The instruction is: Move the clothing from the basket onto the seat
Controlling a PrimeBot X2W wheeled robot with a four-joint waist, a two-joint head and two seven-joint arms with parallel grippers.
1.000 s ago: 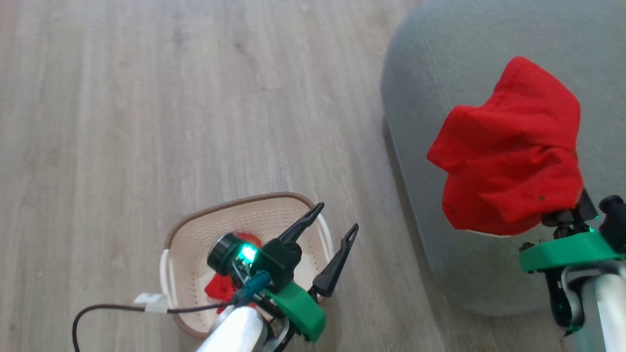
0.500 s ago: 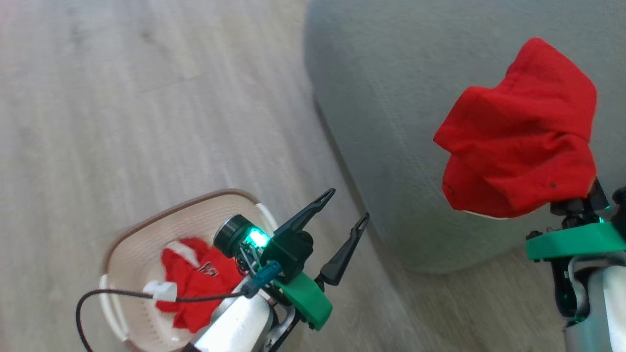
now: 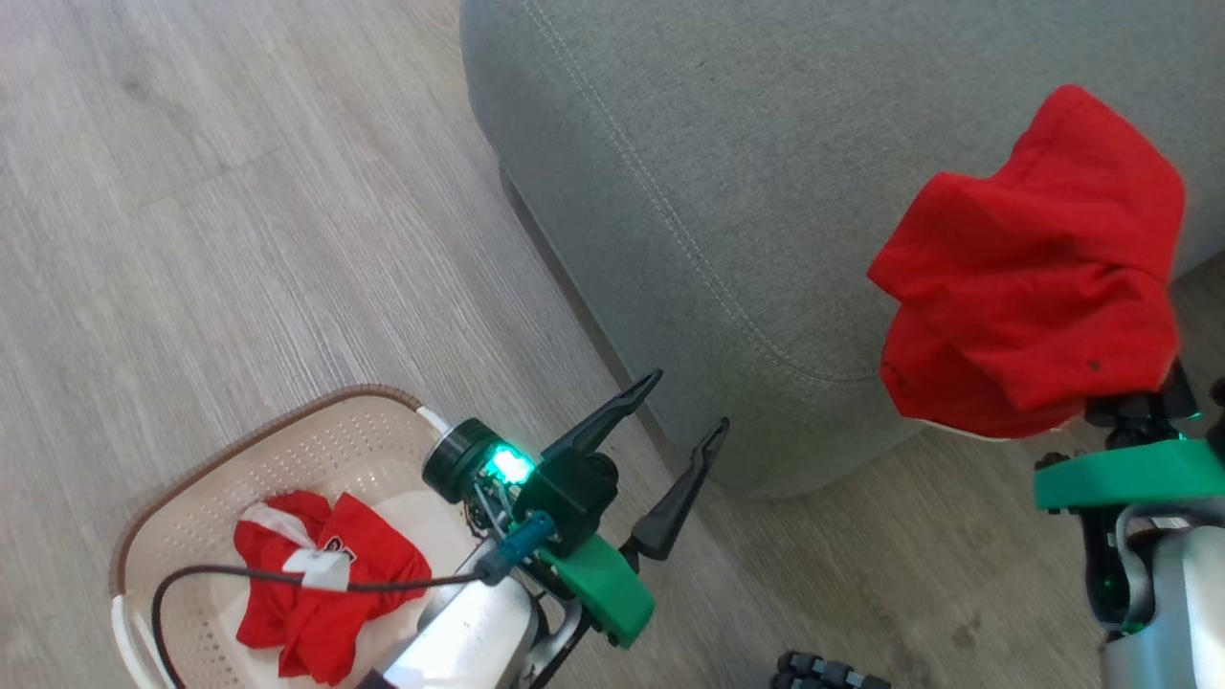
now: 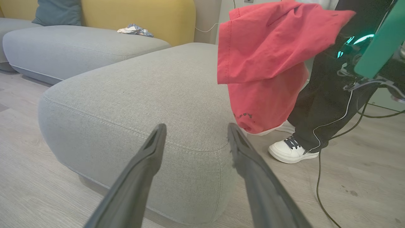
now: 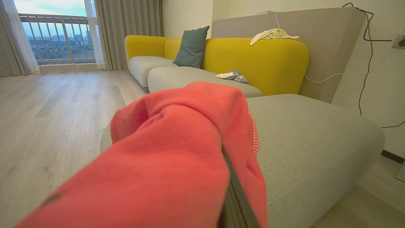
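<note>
Head view: I'm holding bright red soft fabric garment (image 3: 1034, 277) draped over right gripper (image 3: 1134, 407), jaws hidden, cannot tell, beside grey-green upholstered seat (image 3: 746, 144) corner; left gripper (image 3: 689, 399) gaping, empty. Probably needing further reach over it before releasing.
</note>
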